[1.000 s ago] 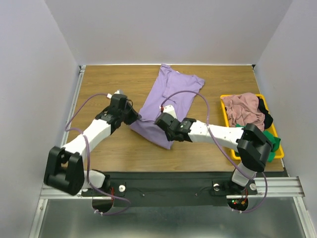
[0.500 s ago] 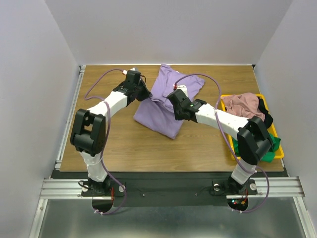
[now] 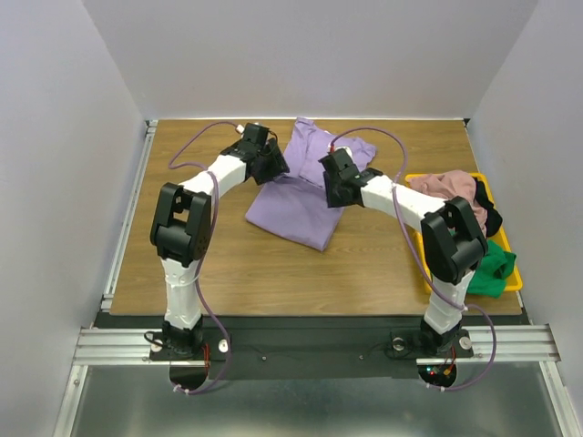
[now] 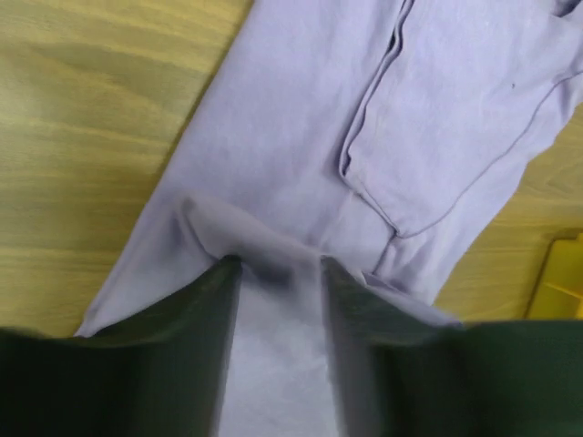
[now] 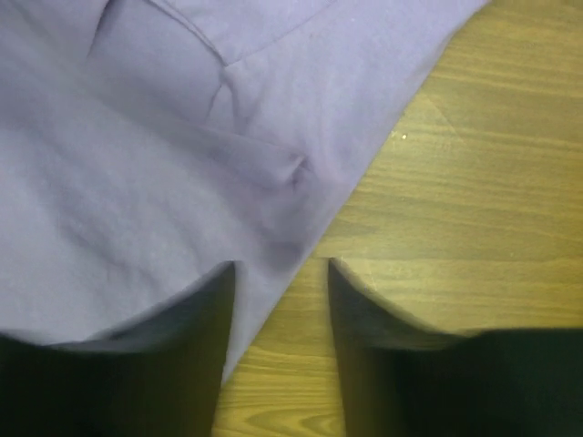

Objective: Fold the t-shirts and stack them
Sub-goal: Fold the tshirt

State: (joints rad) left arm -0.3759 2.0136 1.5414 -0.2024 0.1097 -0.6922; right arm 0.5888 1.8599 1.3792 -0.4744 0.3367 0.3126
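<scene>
The lavender t-shirt (image 3: 296,208) lies folded over on itself at the middle of the wooden table. My left gripper (image 3: 276,167) hovers at its left edge, my right gripper (image 3: 339,191) at its right edge. In the left wrist view the left gripper (image 4: 278,264) is open, with a small pucker of the lavender t-shirt (image 4: 301,137) at its tips. In the right wrist view the right gripper (image 5: 278,264) is open over the hem of the lavender t-shirt (image 5: 137,137) and bare wood. A pink t-shirt (image 3: 446,188), a black one (image 3: 490,215) and a green one (image 3: 492,266) lie bunched in the tray.
The yellow tray (image 3: 516,270) stands at the table's right edge; its corner (image 4: 560,273) shows in the left wrist view. White walls close in the back and both sides. Cables loop above both arms.
Both arms carried the shirt's near hem away from the front edge toward the back, folding it over. Both grippers then opened and let go of the cloth.
</scene>
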